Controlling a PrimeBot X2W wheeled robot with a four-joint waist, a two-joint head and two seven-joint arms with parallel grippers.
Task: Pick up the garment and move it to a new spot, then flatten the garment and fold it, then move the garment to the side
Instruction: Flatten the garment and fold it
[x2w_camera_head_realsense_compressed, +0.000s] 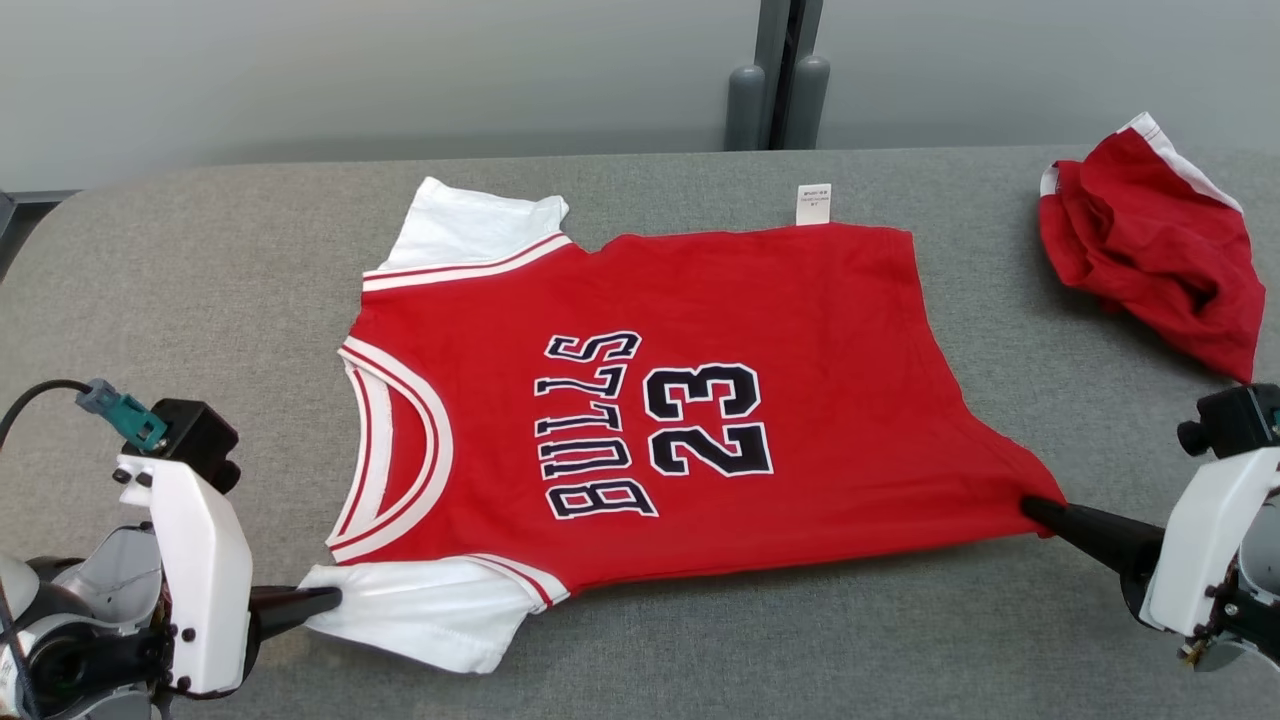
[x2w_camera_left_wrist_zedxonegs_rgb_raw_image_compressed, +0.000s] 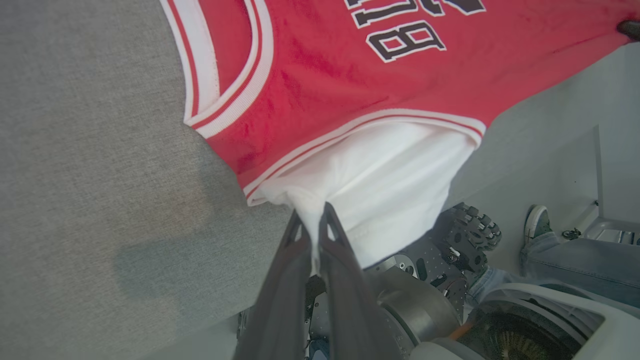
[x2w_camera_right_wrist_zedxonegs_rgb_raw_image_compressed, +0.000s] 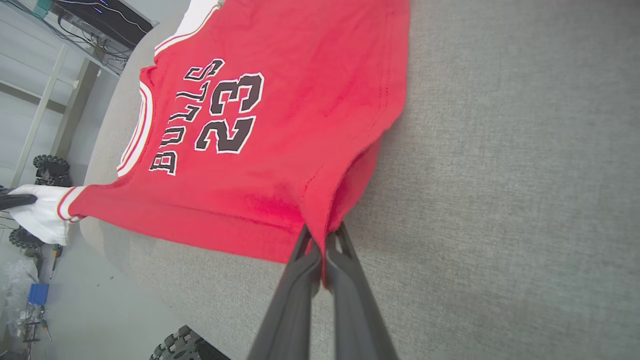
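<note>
The garment (x2w_camera_head_realsense_compressed: 640, 400) is a red jersey with white sleeves and "BULLS 23" in black, spread across the grey table with its collar to the left. My left gripper (x2w_camera_head_realsense_compressed: 335, 598) is shut on the near white sleeve (x2w_camera_left_wrist_zedxonegs_rgb_raw_image_compressed: 380, 185), and the cloth runs pinched between its fingers (x2w_camera_left_wrist_zedxonegs_rgb_raw_image_compressed: 330, 235). At the right, my right gripper (x2w_camera_head_realsense_compressed: 1030, 505) is shut on the near hem corner (x2w_camera_right_wrist_zedxonegs_rgb_raw_image_compressed: 320, 220) of the garment (x2w_camera_right_wrist_zedxonegs_rgb_raw_image_compressed: 260, 120), which bunches up where it is held. The near edge is pulled taut between the two grippers.
A crumpled red cloth with white trim (x2w_camera_head_realsense_compressed: 1150, 245) lies at the table's far right. The grey table (x2w_camera_head_realsense_compressed: 200, 280) has bare fabric to the left and along the back. A person's shoe and jeans leg (x2w_camera_left_wrist_zedxonegs_rgb_raw_image_compressed: 540, 235) show beyond the near table edge, beside the robot's base.
</note>
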